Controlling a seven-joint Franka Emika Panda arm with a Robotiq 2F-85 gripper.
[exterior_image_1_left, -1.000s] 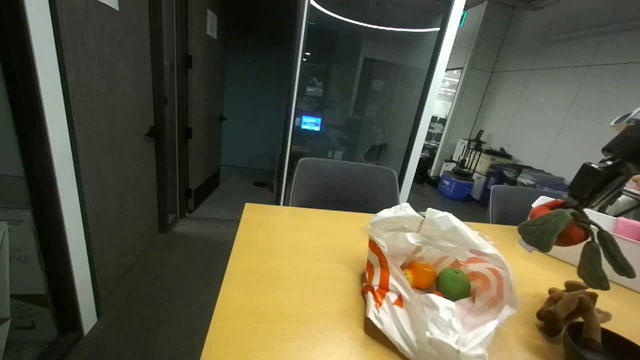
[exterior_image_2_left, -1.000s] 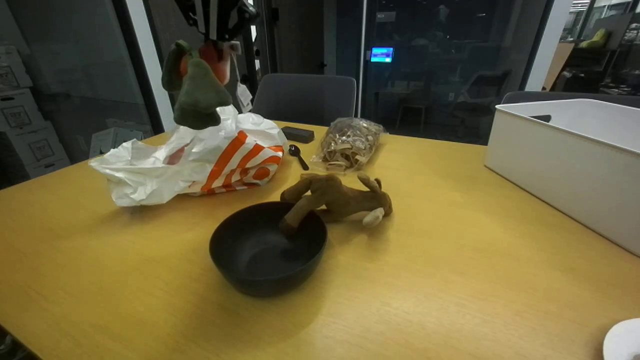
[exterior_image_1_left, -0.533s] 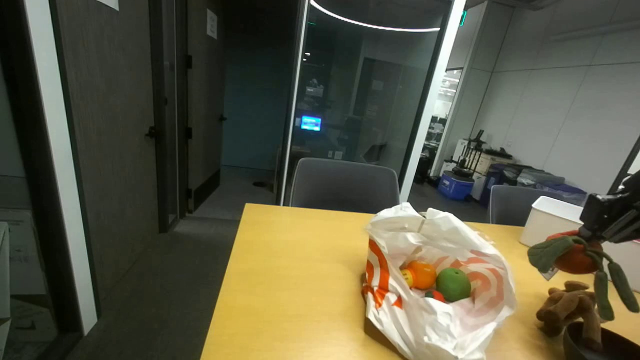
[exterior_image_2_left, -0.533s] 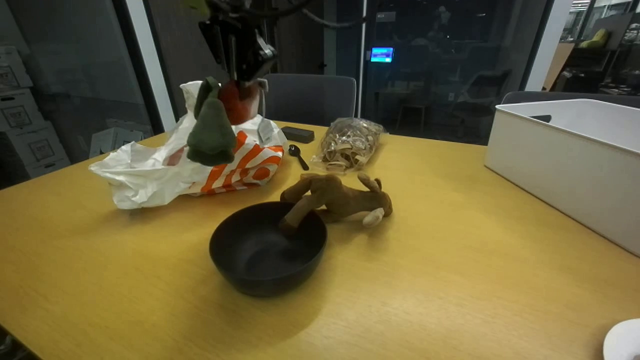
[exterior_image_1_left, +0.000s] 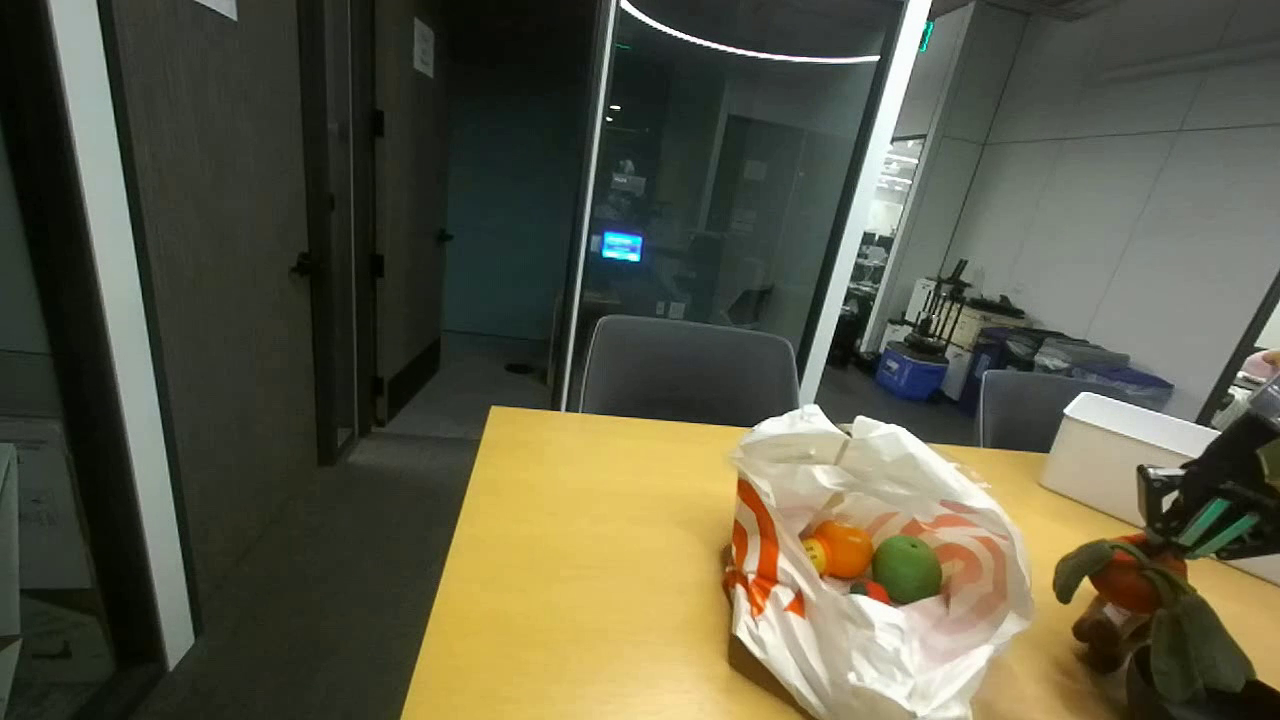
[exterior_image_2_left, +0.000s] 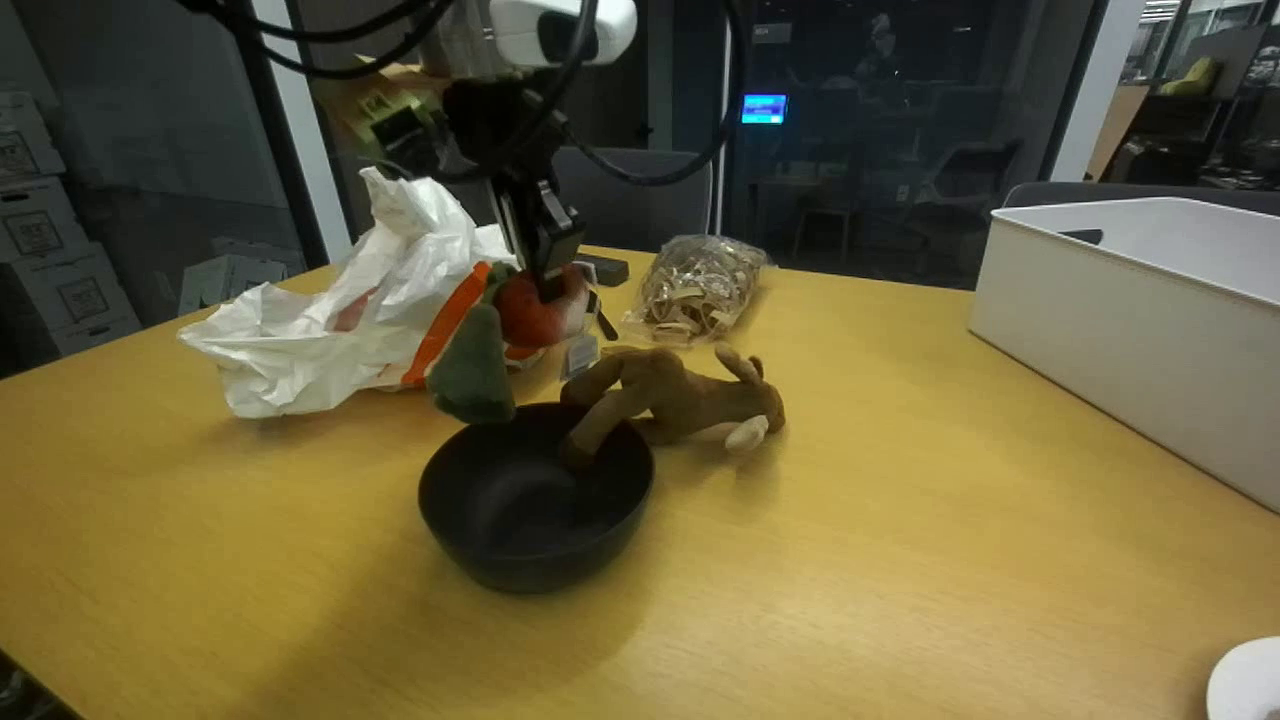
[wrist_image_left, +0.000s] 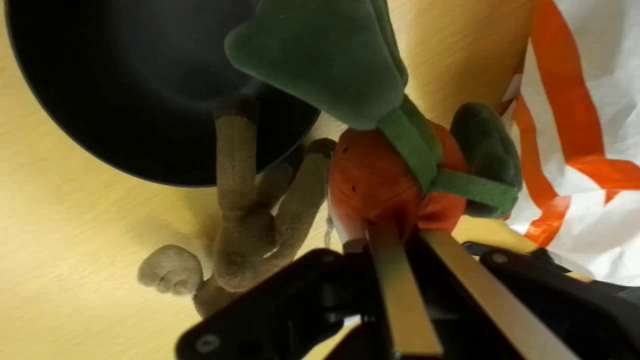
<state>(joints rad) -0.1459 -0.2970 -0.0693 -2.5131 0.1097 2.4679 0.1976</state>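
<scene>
My gripper (wrist_image_left: 406, 232) is shut on a red plush toy (wrist_image_left: 375, 175) with dark green leaf-like limbs. It grips the red body and holds it in the air. The gripper (exterior_image_2_left: 545, 283) and the red plush toy (exterior_image_2_left: 523, 312) are near the back rim of a black bowl (exterior_image_2_left: 500, 545), with a green limb hanging toward the bowl's rim. In an exterior view the gripper (exterior_image_1_left: 1172, 548) partly hides the scene behind the plush toy (exterior_image_1_left: 1122, 580). A brown plush animal (exterior_image_2_left: 690, 395) lies against the bowl, one leg inside it; it also shows in the wrist view (wrist_image_left: 245, 245).
A white and orange plastic bag (exterior_image_1_left: 870, 660) holds an orange round thing (exterior_image_1_left: 848, 552) and a green one (exterior_image_1_left: 906, 568). A clear bag of beige pieces (exterior_image_2_left: 700, 290), a dark block (exterior_image_2_left: 608, 270) and a black spoon (exterior_image_2_left: 606, 326) lie behind. A white bin (exterior_image_2_left: 1130, 320) stands aside.
The gripper carrying the red plush toy has come down from above the white bag and moved toward the black bowl. The bowl, brown plush animal and bin have stayed put.
</scene>
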